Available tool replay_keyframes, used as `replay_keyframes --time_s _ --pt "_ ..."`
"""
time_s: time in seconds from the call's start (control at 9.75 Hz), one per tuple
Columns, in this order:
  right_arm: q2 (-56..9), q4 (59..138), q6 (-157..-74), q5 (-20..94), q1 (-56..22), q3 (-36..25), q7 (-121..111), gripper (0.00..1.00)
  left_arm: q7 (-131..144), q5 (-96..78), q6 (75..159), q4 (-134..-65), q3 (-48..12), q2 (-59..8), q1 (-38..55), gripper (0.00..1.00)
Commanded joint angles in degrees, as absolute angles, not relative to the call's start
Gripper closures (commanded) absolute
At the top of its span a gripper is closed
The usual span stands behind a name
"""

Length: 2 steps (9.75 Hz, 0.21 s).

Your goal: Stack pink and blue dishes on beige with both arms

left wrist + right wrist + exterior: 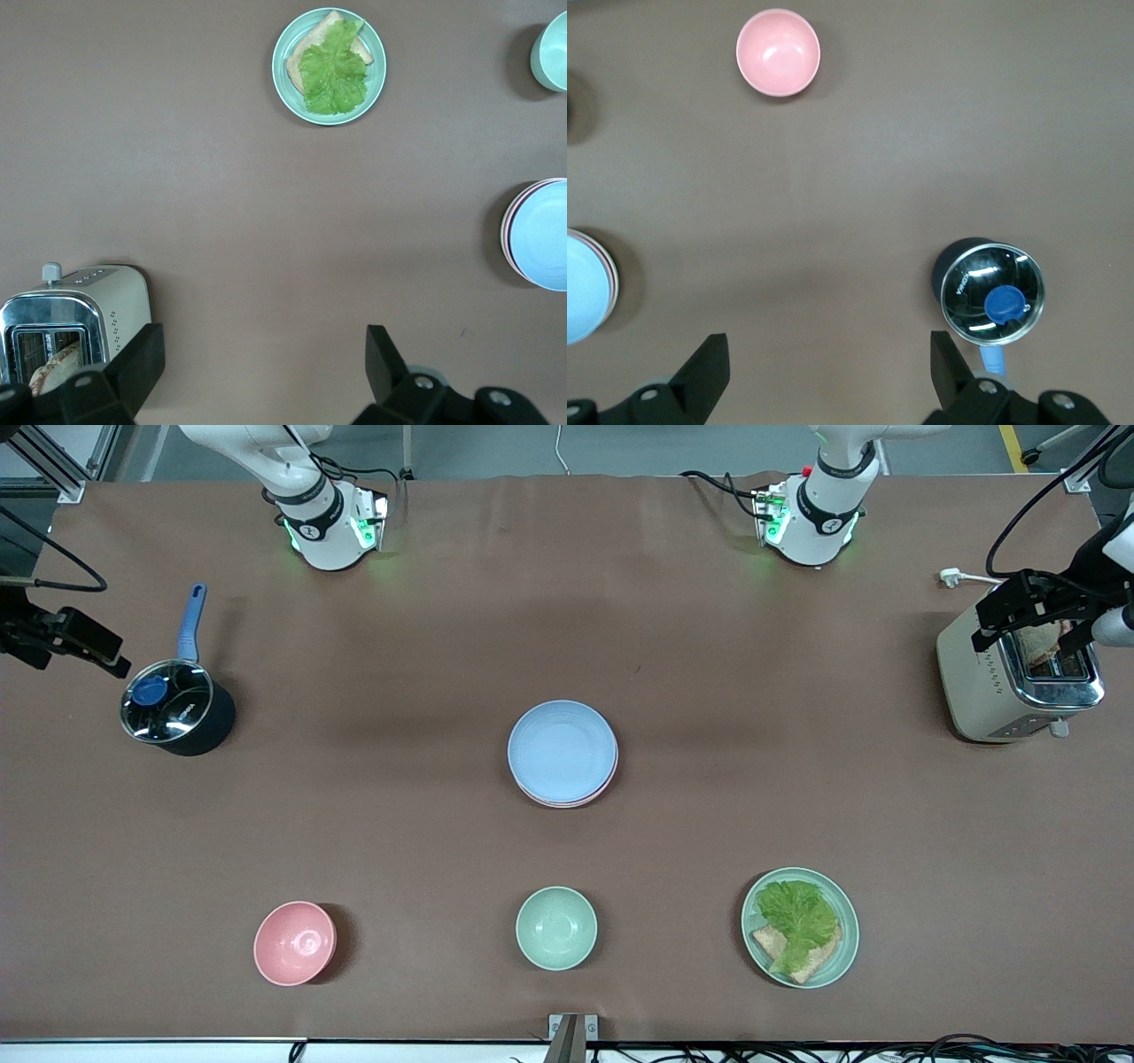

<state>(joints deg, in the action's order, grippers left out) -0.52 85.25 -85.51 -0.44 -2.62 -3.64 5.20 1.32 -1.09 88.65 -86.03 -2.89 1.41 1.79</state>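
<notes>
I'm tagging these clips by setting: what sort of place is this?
Probably a robotics lab staged as a kitchen: a brown-covered table holds a toaster, a lidded saucepan, stacked plates, and cables run along its edge.

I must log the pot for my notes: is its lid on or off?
On. A glass lid with a blue knob covers the dark pot at the right arm's end of the table; the right wrist view shows it too.

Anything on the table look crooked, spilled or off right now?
Nothing stands out. The blue plate sits squarely on the pink plate mid-table, only a thin pink rim showing. The beige plate is hidden. Left gripper hangs over the toaster, right gripper beside the pot, jaws open.
</notes>
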Motion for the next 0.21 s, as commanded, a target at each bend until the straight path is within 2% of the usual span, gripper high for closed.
replay_keyframes --time_s 0.0,0.1 --pt "-1.06 83.85 -82.18 -0.88 -2.90 -5.10 3.96 0.00 1.84 0.09 88.07 -87.71 -3.51 1.58 1.58 0.00" --pt "-1.14 83.85 -82.44 -0.97 -2.81 -5.27 4.04 0.00 1.76 0.09 88.07 -87.71 -3.52 1.58 1.58 0.00"
